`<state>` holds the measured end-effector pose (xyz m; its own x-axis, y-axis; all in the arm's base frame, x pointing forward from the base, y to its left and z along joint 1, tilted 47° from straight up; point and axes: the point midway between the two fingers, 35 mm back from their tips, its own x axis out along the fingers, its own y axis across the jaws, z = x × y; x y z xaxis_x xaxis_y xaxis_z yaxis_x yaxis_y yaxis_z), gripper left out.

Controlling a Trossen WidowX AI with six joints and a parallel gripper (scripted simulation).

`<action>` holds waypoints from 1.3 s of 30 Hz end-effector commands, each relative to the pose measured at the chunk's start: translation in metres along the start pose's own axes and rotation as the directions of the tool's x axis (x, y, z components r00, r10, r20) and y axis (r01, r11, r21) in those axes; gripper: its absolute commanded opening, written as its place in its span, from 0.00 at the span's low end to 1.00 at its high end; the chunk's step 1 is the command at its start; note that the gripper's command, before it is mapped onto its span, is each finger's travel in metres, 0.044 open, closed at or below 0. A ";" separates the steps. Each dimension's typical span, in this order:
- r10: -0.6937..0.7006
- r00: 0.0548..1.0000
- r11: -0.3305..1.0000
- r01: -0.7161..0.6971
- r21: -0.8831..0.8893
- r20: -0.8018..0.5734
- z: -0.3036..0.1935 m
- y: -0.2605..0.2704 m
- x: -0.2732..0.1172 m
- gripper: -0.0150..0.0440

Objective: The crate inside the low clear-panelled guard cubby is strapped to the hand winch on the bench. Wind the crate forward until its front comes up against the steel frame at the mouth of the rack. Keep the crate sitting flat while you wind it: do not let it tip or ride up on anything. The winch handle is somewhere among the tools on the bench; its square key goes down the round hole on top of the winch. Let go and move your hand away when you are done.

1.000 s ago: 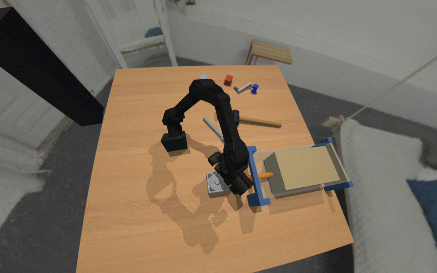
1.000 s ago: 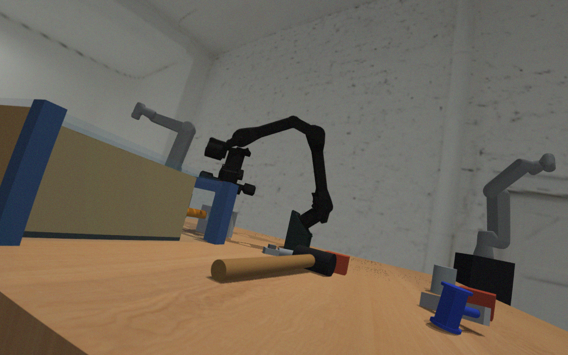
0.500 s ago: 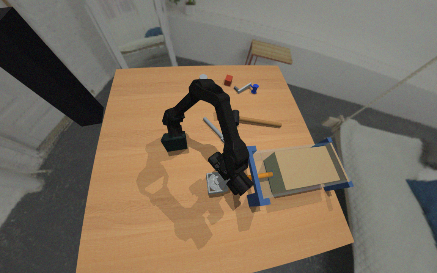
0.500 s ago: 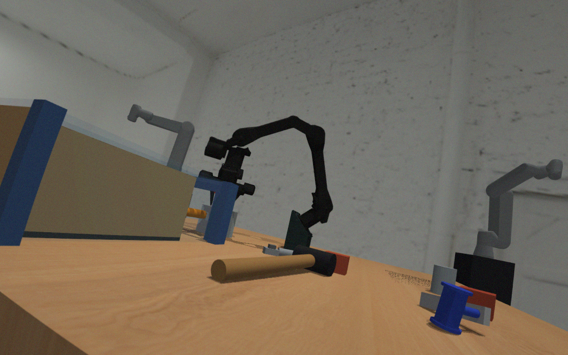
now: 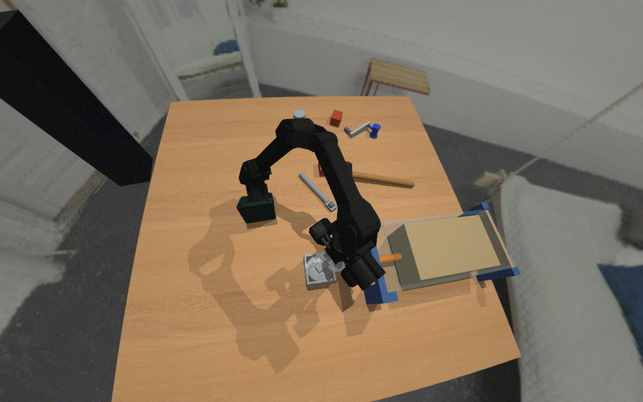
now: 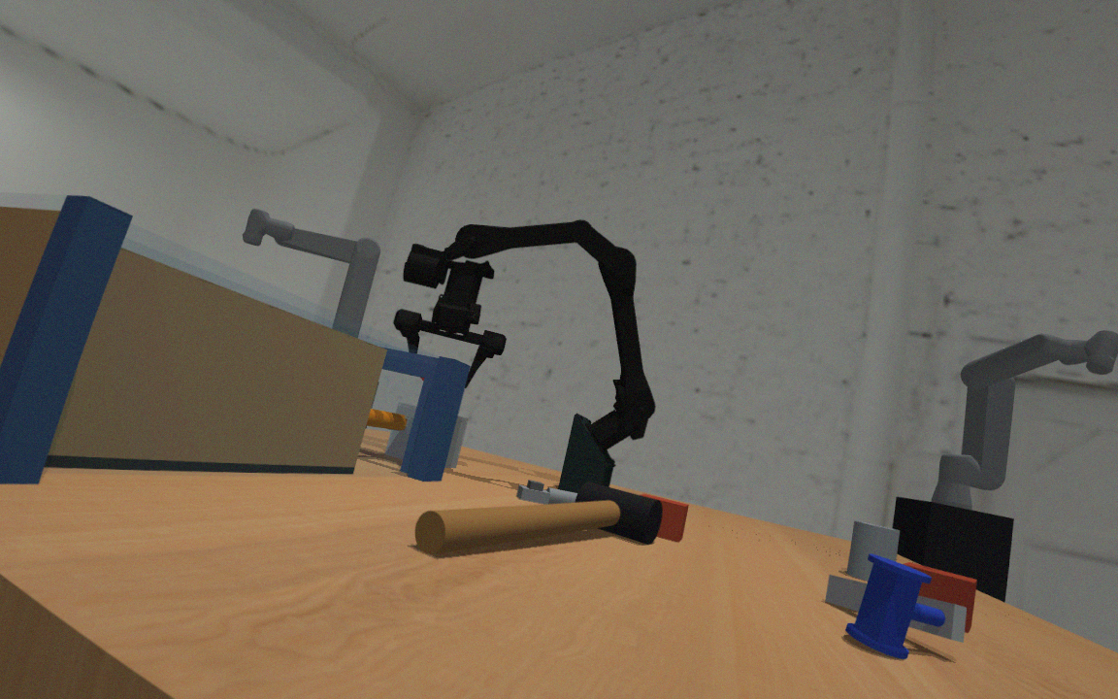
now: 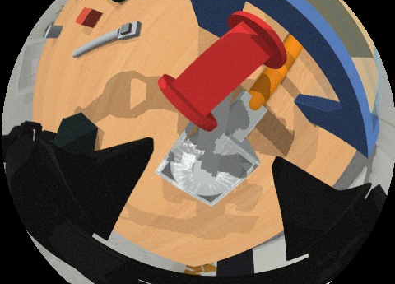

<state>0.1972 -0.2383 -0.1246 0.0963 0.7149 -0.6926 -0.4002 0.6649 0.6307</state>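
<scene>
My gripper (image 7: 216,154) is open and empty, above the winch (image 7: 206,174) (image 5: 320,269). A red spool-shaped grip (image 7: 222,70) hangs over the winch in the wrist view, beyond my fingertips; grey parts show under it, but I cannot tell how its key sits in the hole. The arm hides it in the top view. The tan crate (image 5: 449,244) (image 6: 224,365) sits flat inside the clear-panelled cubby. An orange rod (image 5: 389,258) (image 7: 273,78) crosses the gap between the crate's front and the blue frame (image 5: 381,296) (image 6: 437,425) (image 7: 214,12) at the mouth.
A mallet (image 5: 383,180) (image 6: 519,524) and a grey ratchet wrench (image 5: 316,191) (image 7: 96,44) lie beside the arm. A crank with a blue grip (image 5: 374,130) (image 6: 889,608), a red block (image 5: 335,118) and a grey cylinder (image 5: 298,114) (image 6: 873,548) are at the far edge.
</scene>
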 end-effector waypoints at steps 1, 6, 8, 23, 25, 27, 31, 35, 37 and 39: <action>-0.011 1.000 1.000 0.010 -0.010 -0.029 0.002 -0.001 -0.047 1.00; -0.002 0.999 1.000 0.001 -0.010 -0.050 0.002 0.005 -0.079 1.00; -0.002 0.999 1.000 0.001 -0.010 -0.050 0.002 0.005 -0.079 1.00; -0.002 0.999 1.000 0.001 -0.006 -0.050 0.003 0.005 -0.080 0.38; -0.002 0.999 1.000 0.001 -0.006 -0.050 0.003 0.005 -0.080 0.29; -0.002 0.999 1.000 0.001 -0.006 -0.050 0.003 0.005 -0.080 0.25; -0.002 0.999 1.000 0.001 -0.006 -0.050 0.003 0.005 -0.080 0.25; -0.002 0.999 1.000 0.001 -0.006 -0.050 0.003 0.005 -0.080 0.25; -0.002 0.999 1.000 0.001 -0.006 -0.050 0.003 0.005 -0.080 0.25; -0.002 0.999 1.000 0.001 -0.006 -0.050 0.003 0.005 -0.080 0.25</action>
<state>0.1908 -0.2912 -0.0653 0.0544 0.7033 -0.7088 -0.4019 0.6653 0.6292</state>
